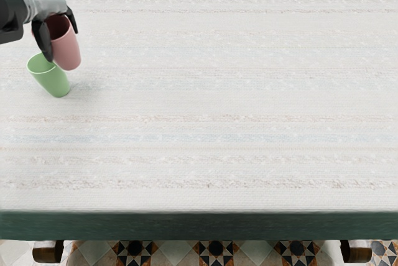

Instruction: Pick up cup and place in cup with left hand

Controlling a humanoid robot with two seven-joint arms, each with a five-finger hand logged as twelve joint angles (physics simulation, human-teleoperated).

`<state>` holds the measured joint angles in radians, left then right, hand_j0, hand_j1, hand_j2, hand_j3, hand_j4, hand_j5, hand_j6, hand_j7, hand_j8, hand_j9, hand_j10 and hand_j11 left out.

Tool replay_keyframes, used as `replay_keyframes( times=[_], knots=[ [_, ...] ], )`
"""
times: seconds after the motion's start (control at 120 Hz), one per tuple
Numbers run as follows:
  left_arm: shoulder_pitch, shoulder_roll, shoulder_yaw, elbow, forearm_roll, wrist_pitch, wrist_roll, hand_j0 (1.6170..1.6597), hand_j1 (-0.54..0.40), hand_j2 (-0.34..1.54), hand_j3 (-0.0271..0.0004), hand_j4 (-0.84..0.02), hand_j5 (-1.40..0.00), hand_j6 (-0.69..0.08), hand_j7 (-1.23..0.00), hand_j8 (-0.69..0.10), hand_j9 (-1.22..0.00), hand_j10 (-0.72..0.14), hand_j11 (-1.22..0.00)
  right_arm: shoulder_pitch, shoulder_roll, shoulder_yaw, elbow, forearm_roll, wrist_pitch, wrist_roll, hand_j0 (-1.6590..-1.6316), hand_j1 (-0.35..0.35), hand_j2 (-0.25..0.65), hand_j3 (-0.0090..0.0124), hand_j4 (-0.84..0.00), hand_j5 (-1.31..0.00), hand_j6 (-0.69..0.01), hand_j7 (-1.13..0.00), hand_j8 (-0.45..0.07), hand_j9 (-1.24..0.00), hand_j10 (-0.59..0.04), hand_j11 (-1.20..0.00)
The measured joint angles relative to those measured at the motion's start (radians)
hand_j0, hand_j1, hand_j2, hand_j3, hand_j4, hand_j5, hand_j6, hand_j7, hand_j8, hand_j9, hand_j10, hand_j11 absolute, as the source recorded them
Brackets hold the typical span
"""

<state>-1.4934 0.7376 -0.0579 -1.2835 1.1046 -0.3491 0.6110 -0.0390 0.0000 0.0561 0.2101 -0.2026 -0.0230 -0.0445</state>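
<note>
At the far left of the table (217,101), the left hand (48,9) grips the pink cup (67,50), dark fingers (43,41) on opposite sides of its rim. They cover part of the rim, and the forearm is cut off by the picture's edge. The green cup (52,82) sits on the table, its mouth partly hidden by a finger and the pink cup; whether the two cups touch is hard to make out.
</note>
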Motion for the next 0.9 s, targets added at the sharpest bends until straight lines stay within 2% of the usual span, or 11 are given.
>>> replay_keyframes(
  times=[0.317,0.692,0.9],
  knots=[
    [0.010,0.037,0.007,0.032,0.007,-0.001,0.000,1.6534,-0.079,0.08,0.0000,-0.462,-0.59,-0.325,-0.61,-0.328,-0.62,-0.443,-0.62,0.009,0.000,0.000,0.000,0.000,0.000,0.000,-1.6581,-0.320,-0.005,0.0000,-0.024,-0.03,-0.024,-0.03,-0.024,-0.03,-0.024,-0.03],
    [0.014,0.020,0.012,0.138,0.022,0.000,0.000,1.6533,-0.088,0.10,0.0000,-0.456,-0.59,-0.322,-0.61,-0.324,-0.62,-0.438,-0.61,0.010,0.000,0.001,0.000,0.000,0.000,0.000,-1.6581,-0.320,-0.005,0.0000,-0.024,-0.03,-0.024,-0.03,-0.024,-0.03,-0.024,-0.03],
    [0.022,0.003,0.021,0.158,0.029,0.005,0.000,1.6530,-0.099,0.13,0.0000,-0.455,-0.59,-0.315,-0.61,-0.319,-0.62,-0.435,-0.62,0.010,0.000,0.002,0.000,0.000,0.000,0.000,-1.6581,-0.320,-0.005,0.0000,-0.024,-0.03,-0.024,-0.03,-0.024,-0.03,-0.024,-0.03]
  ],
)
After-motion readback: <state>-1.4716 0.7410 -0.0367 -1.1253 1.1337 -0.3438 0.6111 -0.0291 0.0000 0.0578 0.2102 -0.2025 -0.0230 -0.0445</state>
